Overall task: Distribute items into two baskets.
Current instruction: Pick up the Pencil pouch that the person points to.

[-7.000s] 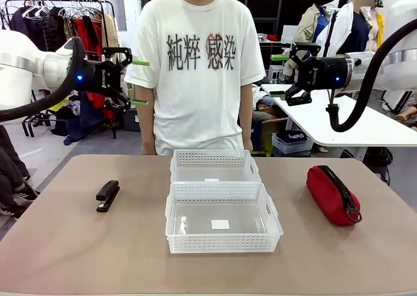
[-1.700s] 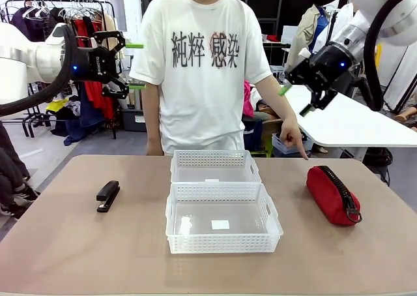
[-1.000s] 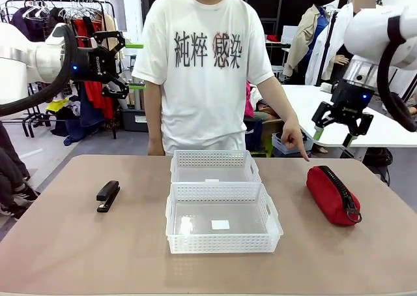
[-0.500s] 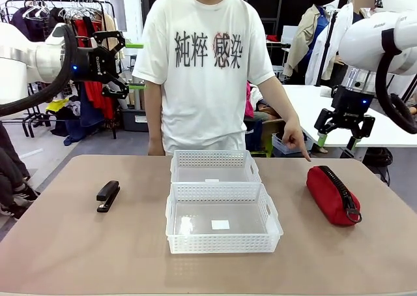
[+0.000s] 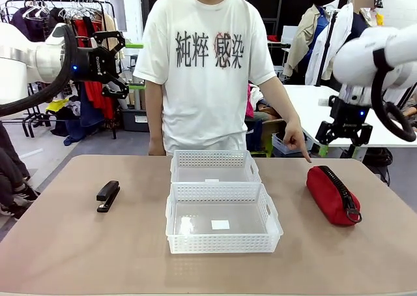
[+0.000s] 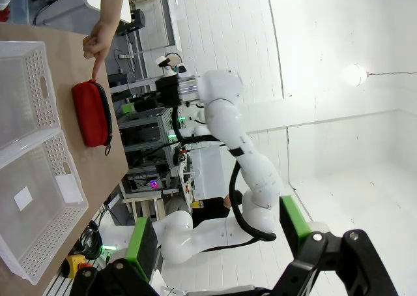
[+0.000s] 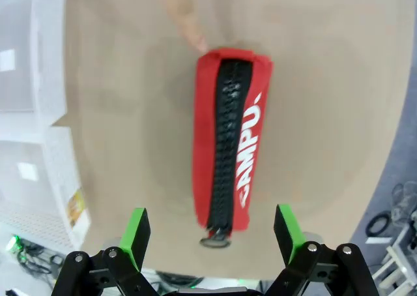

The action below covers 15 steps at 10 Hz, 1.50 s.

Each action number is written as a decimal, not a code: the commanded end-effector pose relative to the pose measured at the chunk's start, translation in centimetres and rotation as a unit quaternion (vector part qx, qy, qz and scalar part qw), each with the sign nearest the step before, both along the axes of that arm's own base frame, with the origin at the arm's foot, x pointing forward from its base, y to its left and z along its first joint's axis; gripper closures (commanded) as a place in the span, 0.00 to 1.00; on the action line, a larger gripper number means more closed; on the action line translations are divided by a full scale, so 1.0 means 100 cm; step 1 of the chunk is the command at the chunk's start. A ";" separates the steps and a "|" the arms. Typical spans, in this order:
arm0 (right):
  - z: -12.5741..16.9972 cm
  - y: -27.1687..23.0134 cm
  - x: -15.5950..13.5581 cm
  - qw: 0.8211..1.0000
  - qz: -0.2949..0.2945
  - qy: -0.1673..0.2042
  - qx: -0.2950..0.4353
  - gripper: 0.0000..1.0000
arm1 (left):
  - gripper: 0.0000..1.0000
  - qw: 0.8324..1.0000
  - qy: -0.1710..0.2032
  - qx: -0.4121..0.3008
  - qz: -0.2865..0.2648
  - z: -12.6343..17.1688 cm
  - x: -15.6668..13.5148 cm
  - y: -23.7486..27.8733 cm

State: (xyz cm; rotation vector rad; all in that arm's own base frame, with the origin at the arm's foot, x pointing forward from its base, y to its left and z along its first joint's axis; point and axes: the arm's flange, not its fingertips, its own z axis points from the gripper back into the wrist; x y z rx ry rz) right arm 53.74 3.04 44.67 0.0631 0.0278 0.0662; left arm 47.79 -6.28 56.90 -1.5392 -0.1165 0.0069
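Over the last two seconds the right gripper [image 5: 343,139] has swung from pointing sideways to pointing down, and it now hangs above the pouch [image 5: 332,193], jaws wide open and empty. The pouch lies on the table [image 5: 65,257] to the right of the baskets [image 5: 221,244] and apart from them. It is well across from the left gripper [image 5: 133,66], which is held high and open on the stapler's [image 5: 108,195] side, so the right arm is plainly the nearer. A person's hand [image 5: 294,139] points a finger down at the pouch's far end. Its long axis runs from the person's side toward the robot's, zipper up, with the pull ring at the near end. In the right wrist view the pouch [image 7: 231,139] runs lengthwise up the picture between the two pads of the gripper [image 7: 212,231], which stand wider than it. A straight descent looks likely to close across the short width, though the finger is close.
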 end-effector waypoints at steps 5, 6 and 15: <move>-0.059 -0.012 -0.011 0.999 0.035 -0.018 -0.014 0.00 | 0.00 1.000 -0.002 -0.001 0.001 0.002 -0.001 0.001; -0.069 -0.008 -0.013 0.999 0.033 -0.020 -0.017 0.00 | 0.00 1.000 -0.002 -0.001 0.001 0.002 -0.001 0.001; -0.077 -0.004 -0.014 0.999 0.027 -0.017 -0.032 1.00 | 0.00 1.000 -0.002 -0.001 0.001 0.002 -0.001 0.001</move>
